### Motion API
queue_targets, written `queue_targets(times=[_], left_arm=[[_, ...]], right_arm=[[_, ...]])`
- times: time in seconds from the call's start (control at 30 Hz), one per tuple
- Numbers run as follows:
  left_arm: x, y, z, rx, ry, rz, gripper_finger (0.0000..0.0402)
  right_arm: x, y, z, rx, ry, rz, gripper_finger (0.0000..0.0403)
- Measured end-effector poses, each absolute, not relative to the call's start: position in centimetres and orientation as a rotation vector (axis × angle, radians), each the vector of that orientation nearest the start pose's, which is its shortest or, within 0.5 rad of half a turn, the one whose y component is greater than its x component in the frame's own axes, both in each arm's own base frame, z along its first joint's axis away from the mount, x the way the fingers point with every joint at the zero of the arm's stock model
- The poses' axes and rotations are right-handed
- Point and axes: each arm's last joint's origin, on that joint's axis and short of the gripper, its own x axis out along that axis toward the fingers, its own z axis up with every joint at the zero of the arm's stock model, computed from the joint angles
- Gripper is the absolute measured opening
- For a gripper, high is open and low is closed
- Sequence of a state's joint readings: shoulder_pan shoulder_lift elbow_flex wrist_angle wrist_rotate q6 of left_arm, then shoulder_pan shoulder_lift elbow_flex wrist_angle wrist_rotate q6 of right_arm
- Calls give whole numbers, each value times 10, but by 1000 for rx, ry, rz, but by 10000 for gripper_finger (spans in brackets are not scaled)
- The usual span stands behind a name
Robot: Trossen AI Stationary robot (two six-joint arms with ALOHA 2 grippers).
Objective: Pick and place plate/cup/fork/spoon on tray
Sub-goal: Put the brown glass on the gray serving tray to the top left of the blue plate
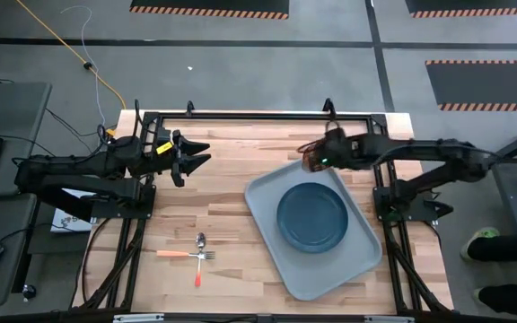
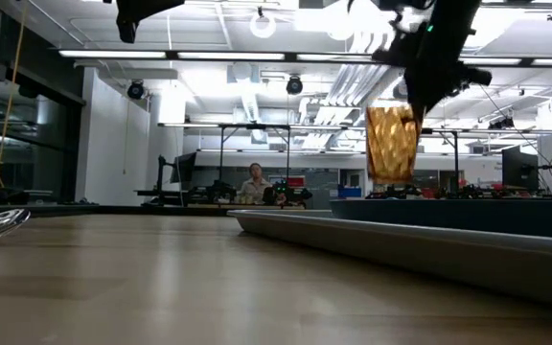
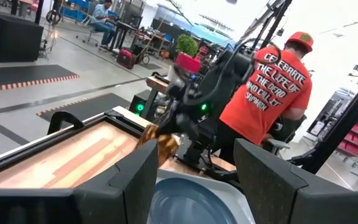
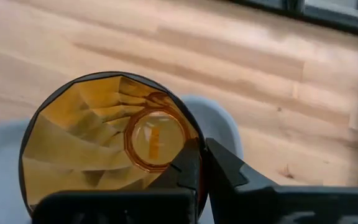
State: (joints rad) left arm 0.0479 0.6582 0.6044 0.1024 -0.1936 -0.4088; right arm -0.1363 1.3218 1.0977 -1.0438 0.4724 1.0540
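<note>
Here, right gripper (image 1: 314,158) pinching the amber cup (image 2: 392,144) in the air above the tray's (image 1: 267,193) far corner, blue plate (image 1: 312,216) on the tray, fork (image 1: 179,254) and spoon (image 1: 200,247) crossed near the table's (image 1: 232,152) front left, left gripper (image 1: 203,154) spread, empty, far left.

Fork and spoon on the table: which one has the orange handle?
The thin fork with silver tines has the orange handle; it lies crosswise. The small silver-bowled spoon crossing it has a redder handle.

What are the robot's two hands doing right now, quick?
Left gripper: open, holding nothing, waiting over the table.
Right gripper: shut on the cup, lifted above the tray.
</note>
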Motion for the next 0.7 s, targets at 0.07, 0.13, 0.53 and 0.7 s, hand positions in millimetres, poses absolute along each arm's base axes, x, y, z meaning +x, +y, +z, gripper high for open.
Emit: queue_targets(times=[0.07,0.13,0.53,0.7], left_arm=[[155,13,316,-410,-97,228,200],[155,13,316,-410,-97,228,200],[155,13,316,-410,-97,228,200],[155,13,316,-410,-97,228,200]], right_arm=[[240,-45,262,650,906,-1135,1],[246,-45,252,637,953,-1147,1],[248,-38,247,642,1066,-1052,0],[246,-39,248,624,1063,-1060,0]])
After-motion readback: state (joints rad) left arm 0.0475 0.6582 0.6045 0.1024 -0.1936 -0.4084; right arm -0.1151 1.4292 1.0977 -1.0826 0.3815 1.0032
